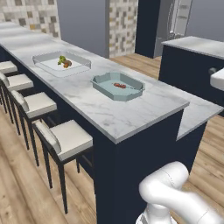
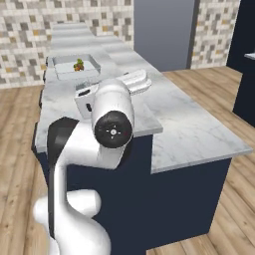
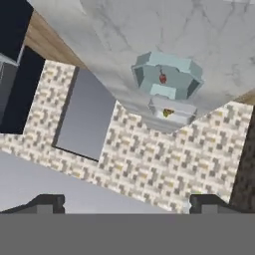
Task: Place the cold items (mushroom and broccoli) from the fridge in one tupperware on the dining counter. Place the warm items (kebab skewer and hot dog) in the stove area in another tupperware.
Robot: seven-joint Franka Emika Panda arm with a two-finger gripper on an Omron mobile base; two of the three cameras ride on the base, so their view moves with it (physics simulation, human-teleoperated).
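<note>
A clear tupperware (image 1: 61, 64) stands far along the dining counter (image 1: 109, 113) and holds the green broccoli (image 1: 62, 58) and the brownish mushroom (image 1: 66, 64). Nearer the counter's end, a teal tupperware (image 1: 118, 85) holds the red kebab skewer (image 1: 120, 85). The hand view looks down the counter at the teal tupperware (image 3: 167, 79), with the clear tupperware (image 3: 172, 112) beyond it. My gripper (image 3: 127, 201) is open and empty, well back from both containers. In the right base view my arm (image 2: 112, 127) covers the teal container, and the clear tupperware (image 2: 74, 67) sits behind it. The hot dog is out of view.
White stools (image 1: 65, 138) line the counter's left side. A second dark counter (image 1: 192, 48) stands to the right, across a wooden floor aisle, with the steel fridge (image 1: 177, 19) behind it. A tiled wall (image 2: 30, 40) closes the far end.
</note>
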